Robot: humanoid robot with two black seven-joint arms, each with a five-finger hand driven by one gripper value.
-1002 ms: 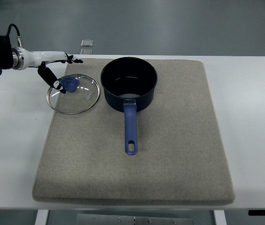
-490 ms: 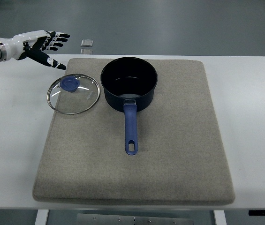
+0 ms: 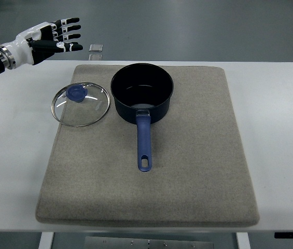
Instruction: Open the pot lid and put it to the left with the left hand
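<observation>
Now left hand (image 3: 50,35) is released, fingers spread, empty; vs 0.5 s ago it has lifted up and back, well clear of round glass lid w/ blue knob (image 3: 80,104). Lid lies flat on grey felt mat (image 3: 187,181), overhanging its left edge, just left of dark blue saucepan (image 3: 142,93). Placement looks done. White surface (image 3: 16,155) left of mat is free for retreat.

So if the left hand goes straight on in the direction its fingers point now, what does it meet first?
Probably nothing on the mat. The left hand, open, points toward the picture's right, beyond the table's far edge. The small clear object lies roughly in that line, but height is unclear.
</observation>
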